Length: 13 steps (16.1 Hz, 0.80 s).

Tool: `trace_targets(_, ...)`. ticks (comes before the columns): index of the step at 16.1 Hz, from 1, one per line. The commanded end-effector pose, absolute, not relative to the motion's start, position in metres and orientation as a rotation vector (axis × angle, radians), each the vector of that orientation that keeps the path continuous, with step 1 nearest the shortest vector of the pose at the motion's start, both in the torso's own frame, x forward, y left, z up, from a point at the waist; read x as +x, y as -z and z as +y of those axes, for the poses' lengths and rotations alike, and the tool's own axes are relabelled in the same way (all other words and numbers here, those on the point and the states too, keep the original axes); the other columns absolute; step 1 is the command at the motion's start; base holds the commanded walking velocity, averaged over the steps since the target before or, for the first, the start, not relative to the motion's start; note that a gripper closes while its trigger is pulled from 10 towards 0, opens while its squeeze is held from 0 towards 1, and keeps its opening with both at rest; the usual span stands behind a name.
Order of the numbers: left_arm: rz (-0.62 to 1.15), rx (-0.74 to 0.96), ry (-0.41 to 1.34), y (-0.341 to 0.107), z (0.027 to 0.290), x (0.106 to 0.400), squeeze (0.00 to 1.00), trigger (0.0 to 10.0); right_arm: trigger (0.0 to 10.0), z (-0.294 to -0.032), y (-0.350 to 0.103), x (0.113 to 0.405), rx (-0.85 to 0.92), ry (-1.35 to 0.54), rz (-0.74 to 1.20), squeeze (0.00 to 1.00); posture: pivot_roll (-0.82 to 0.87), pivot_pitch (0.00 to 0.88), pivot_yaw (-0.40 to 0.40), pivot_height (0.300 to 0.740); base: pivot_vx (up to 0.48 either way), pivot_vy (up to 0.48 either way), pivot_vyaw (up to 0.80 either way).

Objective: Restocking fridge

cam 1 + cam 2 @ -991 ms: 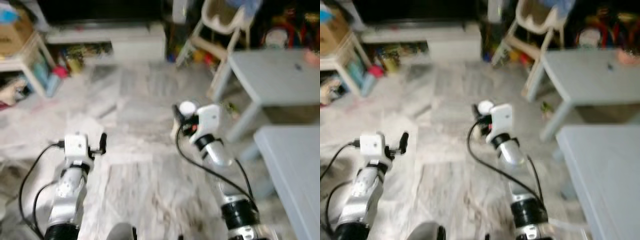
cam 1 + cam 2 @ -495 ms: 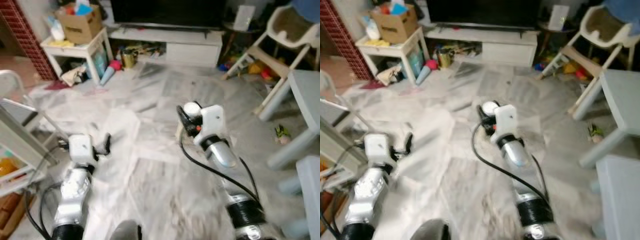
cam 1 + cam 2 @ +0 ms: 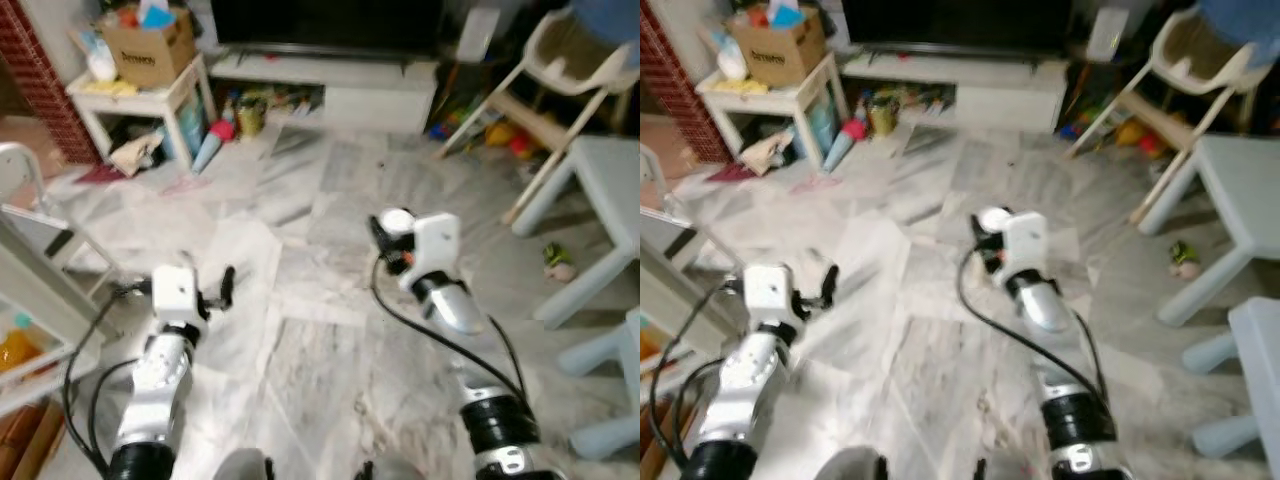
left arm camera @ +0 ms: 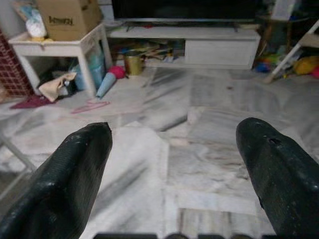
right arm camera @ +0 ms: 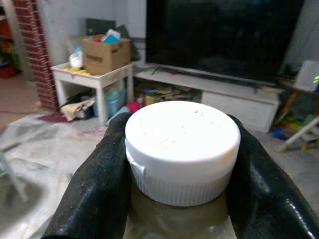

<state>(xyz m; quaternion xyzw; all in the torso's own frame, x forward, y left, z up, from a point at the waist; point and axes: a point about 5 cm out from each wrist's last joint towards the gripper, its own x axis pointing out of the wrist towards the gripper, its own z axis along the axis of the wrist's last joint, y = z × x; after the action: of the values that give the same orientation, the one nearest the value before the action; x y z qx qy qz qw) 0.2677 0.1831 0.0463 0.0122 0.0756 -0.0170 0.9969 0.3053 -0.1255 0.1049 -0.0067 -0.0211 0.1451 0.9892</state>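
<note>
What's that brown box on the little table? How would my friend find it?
Look to the left of the big black TV, where a small white side table stands. The cardboard box sits on top, the one brown thing there, with dark lettering on its side.

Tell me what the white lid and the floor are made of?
The round white lid looks like matte plastic: ribbed edge, faint scuffs. It tops a container gripped by the right end effector. The grey-veined pale floor looks like polished marble or marble-look tile, with seams showing.

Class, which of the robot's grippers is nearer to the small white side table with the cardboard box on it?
Left. The left gripper is on the side table's side; the right gripper, holding a white-capped jar, is farther across.
</note>
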Motion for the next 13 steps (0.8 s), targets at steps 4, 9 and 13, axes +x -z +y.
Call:
trace_targets(4,0.158,0.067,-0.06,-0.047,0.213,0.255,0.0,10.0,10.0,-0.134,-0.101,0.3,-0.015,-0.249,-0.051,0.0,0.04,0.0,-0.054,0.74,0.0,0.438,0.0)
trace_targets(9,0.213,0.114,-0.123,-0.032,0.231,0.215,0.0,10.0,10.0,-0.159,-0.074,0.27,-0.045,-0.183,0.023,0.0,0.05,0.0,-0.042,0.74,0.0,0.439,0.0)
trace_targets(13,0.198,0.117,-0.102,-0.032,0.218,0.22,0.0,10.0,10.0,-0.153,-0.072,0.273,-0.054,-0.206,0.015,0.0,0.05,0.0,-0.047,0.74,0.0,0.438,0.6)
